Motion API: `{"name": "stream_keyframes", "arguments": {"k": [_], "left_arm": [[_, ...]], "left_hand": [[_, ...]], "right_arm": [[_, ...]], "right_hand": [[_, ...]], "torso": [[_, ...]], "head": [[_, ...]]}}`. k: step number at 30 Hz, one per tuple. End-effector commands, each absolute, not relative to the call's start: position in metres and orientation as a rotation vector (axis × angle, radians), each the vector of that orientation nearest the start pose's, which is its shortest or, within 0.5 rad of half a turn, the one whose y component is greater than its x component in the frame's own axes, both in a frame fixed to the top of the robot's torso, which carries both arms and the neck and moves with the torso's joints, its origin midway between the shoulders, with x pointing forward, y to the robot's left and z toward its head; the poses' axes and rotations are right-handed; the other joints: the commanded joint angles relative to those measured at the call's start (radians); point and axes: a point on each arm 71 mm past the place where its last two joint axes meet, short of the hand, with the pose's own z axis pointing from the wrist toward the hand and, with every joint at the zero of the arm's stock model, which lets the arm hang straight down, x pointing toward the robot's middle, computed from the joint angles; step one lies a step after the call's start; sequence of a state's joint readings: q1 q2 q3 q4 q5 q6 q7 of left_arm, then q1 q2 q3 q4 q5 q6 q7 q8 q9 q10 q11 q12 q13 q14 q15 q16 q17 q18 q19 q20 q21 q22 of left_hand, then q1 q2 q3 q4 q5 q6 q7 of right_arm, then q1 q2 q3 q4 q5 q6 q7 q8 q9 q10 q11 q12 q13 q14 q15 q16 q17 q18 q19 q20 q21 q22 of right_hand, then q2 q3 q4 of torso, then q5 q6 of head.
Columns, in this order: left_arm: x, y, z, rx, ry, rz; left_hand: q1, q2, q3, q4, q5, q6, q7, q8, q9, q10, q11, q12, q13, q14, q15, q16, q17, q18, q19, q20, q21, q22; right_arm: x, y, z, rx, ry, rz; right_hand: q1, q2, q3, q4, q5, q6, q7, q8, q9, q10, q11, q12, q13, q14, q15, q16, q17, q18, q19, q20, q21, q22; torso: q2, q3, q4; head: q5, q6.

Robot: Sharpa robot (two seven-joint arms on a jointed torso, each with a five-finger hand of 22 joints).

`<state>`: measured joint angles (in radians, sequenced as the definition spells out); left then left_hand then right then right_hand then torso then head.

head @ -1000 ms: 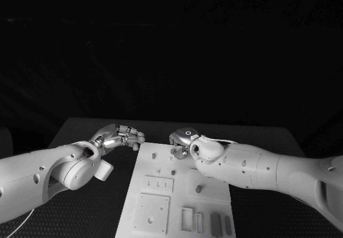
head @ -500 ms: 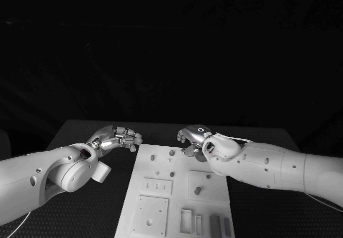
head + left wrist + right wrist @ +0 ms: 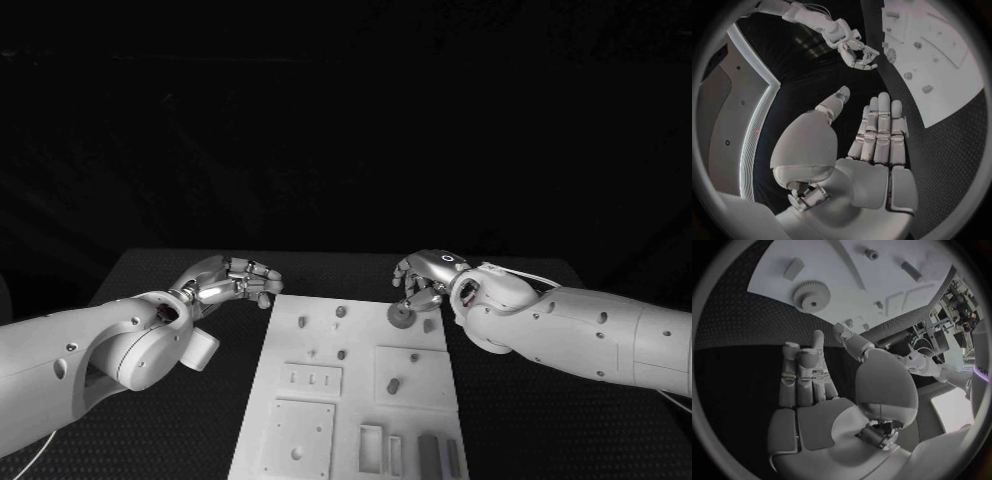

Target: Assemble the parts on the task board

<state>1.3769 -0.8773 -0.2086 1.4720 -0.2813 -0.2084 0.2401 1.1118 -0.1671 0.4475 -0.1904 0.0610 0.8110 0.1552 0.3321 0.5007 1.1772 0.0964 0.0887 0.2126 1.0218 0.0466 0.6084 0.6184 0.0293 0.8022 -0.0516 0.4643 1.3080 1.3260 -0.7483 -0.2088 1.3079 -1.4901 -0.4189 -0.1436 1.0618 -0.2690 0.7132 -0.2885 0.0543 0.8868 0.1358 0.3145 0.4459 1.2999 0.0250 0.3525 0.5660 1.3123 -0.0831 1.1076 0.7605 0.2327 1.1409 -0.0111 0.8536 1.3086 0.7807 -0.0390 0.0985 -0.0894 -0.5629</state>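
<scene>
Right hand (image 3: 421, 283) now off gear (image 3: 401, 316)

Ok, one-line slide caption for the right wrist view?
Right hand open, fingers apart, above the table's black mat beside the task board, where a gear lies flat.

Task board (image 3: 335, 400): matt white, smooth, looks like plastic; recesses cleanly cut. Gear (image 3: 811, 295): dull grey, toothed rim, matt, prob. plastic — can't tell for sure. Small pegs (image 3: 871, 254) on board: same dull grey finish. Table (image 3: 534, 420): black, fine dotted/pebbled texture, matt, rubbery-looking mat. Left hand (image 3: 873, 135): silver, satin metallic sheen, segmented; palm shell smooth pale plastic. Right hand (image 3: 807, 385): same satin silver, soft highlights. Arms (image 3: 577, 335): glossy-smooth white plastic shells w/ small dark screw holes.
</scene>
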Motion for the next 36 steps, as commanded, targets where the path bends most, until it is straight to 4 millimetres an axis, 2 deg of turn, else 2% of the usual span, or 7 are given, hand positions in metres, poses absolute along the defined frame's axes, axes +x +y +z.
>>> {"name": "stream_keyframes", "arguments": {"k": [1, 3, 8, 14, 17, 25, 36], "left_arm": [[0.502, 0.235, -0.16, -0.759, 1.678, -1.345], [0.502, 0.235, -0.16, -0.759, 1.678, -1.345], [0.502, 0.235, -0.16, -0.758, 1.679, -1.347], [0.502, 0.234, -0.161, -0.758, 1.683, -1.349], [0.501, 0.234, -0.161, -0.758, 1.684, -1.35], [0.501, 0.236, -0.161, -0.759, 1.683, -1.347], [0.502, 0.236, -0.161, -0.759, 1.684, -1.345]], "left_hand": [[-0.009, 0.004, 0.001, -0.005, 0.001, -0.002, 0.004, -0.004, 0.002, 0.0, 0.005, -0.004, 0.001, -0.008, 0.002, -0.005, -0.002, 0.004, -0.008, 0.001, 0.005, 0.014], [-0.009, 0.004, 0.001, -0.005, 0.001, -0.002, 0.004, -0.004, 0.002, 0.0, 0.005, -0.005, 0.001, -0.008, 0.002, -0.005, -0.002, 0.004, -0.008, 0.001, 0.005, 0.014], [-0.009, 0.004, 0.002, -0.005, 0.001, -0.002, 0.004, -0.004, 0.002, 0.0, 0.005, -0.005, 0.001, -0.008, 0.002, -0.005, -0.002, 0.004, -0.008, 0.001, 0.005, 0.014], [-0.008, 0.004, 0.002, -0.005, 0.001, -0.002, 0.004, -0.004, 0.002, 0.0, 0.005, -0.005, 0.002, -0.008, 0.002, -0.005, -0.002, 0.004, -0.008, 0.001, 0.005, 0.014], [-0.008, 0.005, 0.002, -0.006, 0.001, -0.002, 0.004, -0.004, 0.002, 0.0, 0.005, -0.005, 0.002, -0.008, 0.002, -0.005, -0.002, 0.004, -0.008, 0.001, 0.005, 0.014], [-0.009, 0.005, 0.002, -0.006, 0.001, -0.002, 0.004, -0.005, 0.002, 0.0, 0.005, -0.006, 0.002, -0.008, 0.002, -0.005, -0.002, 0.004, -0.008, 0.001, 0.005, 0.014], [-0.009, 0.005, 0.003, -0.007, 0.001, -0.002, 0.004, -0.005, 0.003, 0.0, 0.005, -0.006, 0.002, -0.008, 0.002, -0.005, -0.002, 0.004, -0.008, 0.001, 0.005, 0.014]], "right_arm": [[0.529, -0.226, -0.192, -0.183, 1.689, 0.438], [0.53, -0.228, -0.193, -0.183, 1.7, 0.432], [0.532, -0.232, -0.201, -0.172, 1.716, 0.418], [0.533, -0.236, -0.211, -0.164, 1.734, 0.4], [0.534, -0.237, -0.216, -0.163, 1.744, 0.395], [0.532, -0.236, -0.224, -0.16, 1.748, 0.401], [0.534, -0.233, -0.224, -0.14, 1.747, 0.413]], "right_hand": [[-0.013, 0.001, -0.011, -0.001, 0.007, -0.005, -0.001, -0.009, 0.0, -0.041, -0.005, 0.094, 0.192, 0.001, -0.012, 0.006, -0.003, 0.029, 0.002, -0.004, -0.003, 0.004], [-0.006, 0.002, -0.029, -0.01, 0.014, -0.018, -0.009, -0.019, -0.004, -0.059, -0.012, 0.239, 0.315, 0.001, -0.019, 0.024, 0.011, 0.029, 0.007, -0.007, 0.004, 0.008], [-0.023, 0.011, -0.04, 0.0, 0.016, -0.033, -0.011, -0.034, -0.007, -0.14, -0.015, 0.497, 0.493, -0.006, -0.017, 0.092, 0.079, 0.029, 0.016, -0.015, 0.035, 0.02], [-0.03, 0.017, -0.054, -0.001, 0.026, -0.044, -0.006, -0.04, -0.009, -0.153, -0.009, 0.66, 0.572, -0.013, -0.009, 0.147, 0.152, 0.029, 0.022, -0.027, 0.082, 0.022], [-0.031, 0.02, -0.055, 0.0, 0.029, -0.051, -0.005, -0.044, -0.011, -0.155, -0.008, 0.697, 0.586, -0.016, -0.009, 0.156, 0.17, 0.029, 0.02, -0.03, 0.097, 0.022], [-0.03, 0.026, -0.052, 0.001, 0.031, -0.048, -0.003, -0.043, -0.011, -0.16, -0.006, 0.723, 0.592, -0.017, -0.007, 0.16, 0.185, 0.029, 0.018, -0.032, 0.108, 0.021], [-0.032, 0.039, -0.039, 0.002, 0.053, -0.035, -0.005, -0.036, -0.01, -0.163, -0.008, 0.742, 0.589, -0.015, -0.008, 0.162, 0.198, 0.029, 0.018, -0.034, 0.121, 0.019]], "torso": [[-0.001, 0.0051, -0.0084], [0.0, 0.0056, -0.0093], [0.002, 0.0129, -0.0157], [0.002, 0.0117, -0.0122], [0.002, 0.0097, -0.0121], [0.003, 0.0116, -0.0121], [0.0, 0.0081, -0.0086]], "head": [[0.003, -0.001], [0.0, -0.001], [0.0, 0.0], [-0.008, -0.003], [-0.008, -0.006], [-0.007, -0.014], [-0.009, -0.018]]}}
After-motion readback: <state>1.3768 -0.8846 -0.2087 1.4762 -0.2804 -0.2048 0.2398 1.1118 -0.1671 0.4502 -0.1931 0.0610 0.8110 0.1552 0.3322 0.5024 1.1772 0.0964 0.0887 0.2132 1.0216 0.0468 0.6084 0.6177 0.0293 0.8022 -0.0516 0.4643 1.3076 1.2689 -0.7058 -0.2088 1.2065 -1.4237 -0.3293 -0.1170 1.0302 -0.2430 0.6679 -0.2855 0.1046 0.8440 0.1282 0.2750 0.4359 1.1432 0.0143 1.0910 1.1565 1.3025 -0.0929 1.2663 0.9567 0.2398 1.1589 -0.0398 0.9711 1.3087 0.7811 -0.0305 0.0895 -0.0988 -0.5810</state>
